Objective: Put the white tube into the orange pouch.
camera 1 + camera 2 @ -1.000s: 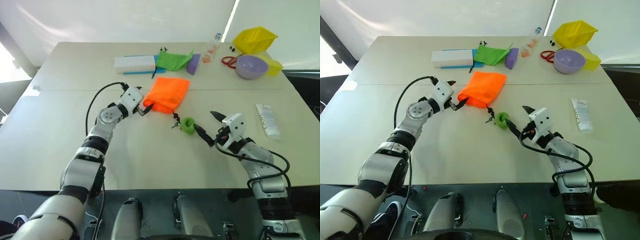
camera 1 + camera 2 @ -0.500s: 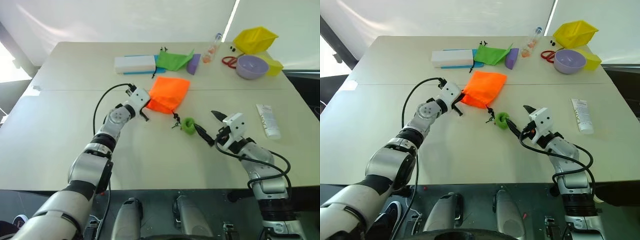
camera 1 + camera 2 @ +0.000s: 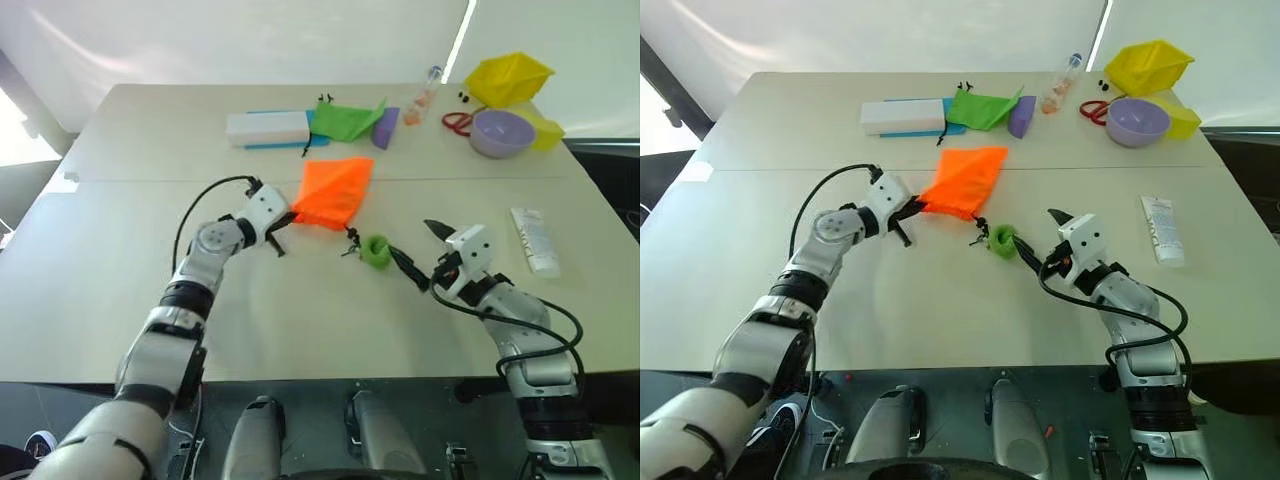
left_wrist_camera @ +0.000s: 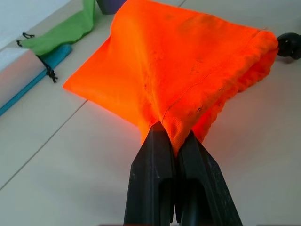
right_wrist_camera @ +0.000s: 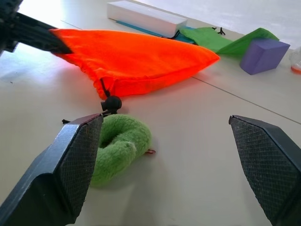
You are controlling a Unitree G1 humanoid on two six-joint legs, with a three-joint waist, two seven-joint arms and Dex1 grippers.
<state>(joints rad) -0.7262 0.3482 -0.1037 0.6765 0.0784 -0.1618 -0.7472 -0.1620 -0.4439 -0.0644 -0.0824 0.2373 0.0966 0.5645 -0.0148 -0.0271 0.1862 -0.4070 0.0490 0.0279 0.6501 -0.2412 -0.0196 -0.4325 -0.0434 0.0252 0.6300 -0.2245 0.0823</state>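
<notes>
The left claw (image 4: pixel 175 141) is clenched on one corner of the bright orange soft cloth pouch (image 3: pixel 335 192), near its gathered mouth, and that corner looks lifted a little off the pale desk (image 3: pixel 120 270). The right claw (image 3: pixel 421 255) is spread wide, with nothing in it, close to the pouch on its right.

The small flat white squeeze tube (image 3: pixel 535 240) lies on the desk, well to the right of the pouch, beyond the right arm. It is not in the pouch yet.

What could go wrong? The left claw holds only a thin bit of cloth, so the pouch might slip out if it is pulled hard. The mouth looks pinched shut, so I think the tube could bump the cloth and not go in. The black cord (image 5: pixel 104 90) runs from the pouch to a fuzzy lime-green ring (image 5: pixel 120 141) just below the pouch. If the pouch is lifted more, the ring may drag along. The right claw hangs right by that ring and could catch on it.

Behind the pouch lie a long white box (image 3: pixel 268 127), a green cloth pouch (image 3: pixel 345 120) and a purple block (image 3: pixel 387 128). Farther right of the pouch are a clear slim bottle (image 3: pixel 428 92), red scissors (image 3: pixel 458 123), a purple bowl (image 3: pixel 502 132) and a yellow tub (image 3: pixel 510 78). None of these lies between the tube and the pouch.
</notes>
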